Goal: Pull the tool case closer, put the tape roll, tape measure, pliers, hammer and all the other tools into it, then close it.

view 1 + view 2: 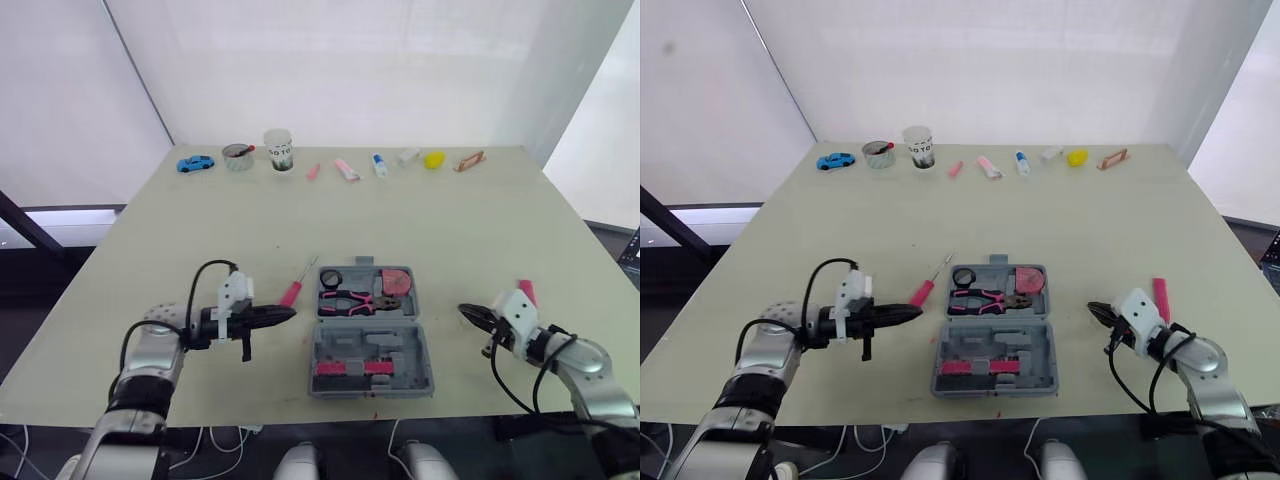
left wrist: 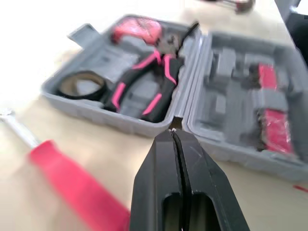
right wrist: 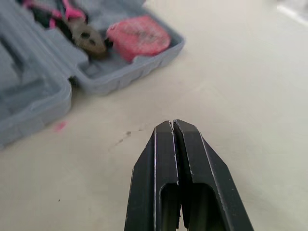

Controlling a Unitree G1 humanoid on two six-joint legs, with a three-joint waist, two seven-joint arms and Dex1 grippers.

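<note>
The tool case (image 1: 400,352) lies open on the table (image 1: 450,220), between your two sets of fingertips and close in front of you, so the pull looks done. Its far half holds the tape roll (image 1: 331,278), the pliers (image 1: 350,299) and the tape measure (image 1: 396,279). The near half shows some pink pieces (image 1: 350,368) seated in the moulding.

Two things are left outside. The screwdriver (image 1: 291,292) lies on the table just beside the tips of your left gripper (image 1: 290,314), between them and the case wall. A pink tool (image 1: 526,291) lies behind the fingers of your right gripper (image 1: 466,312), beside its wrist. It is too small to tell what kind it is.

Both pairs of fingers are clenched together and carry nothing. The left points at the case from just beside it, and the right points at it from farther off.

By this reckoning you are past halfway. Those two loose tools need packing, then the case needs closing.
</note>
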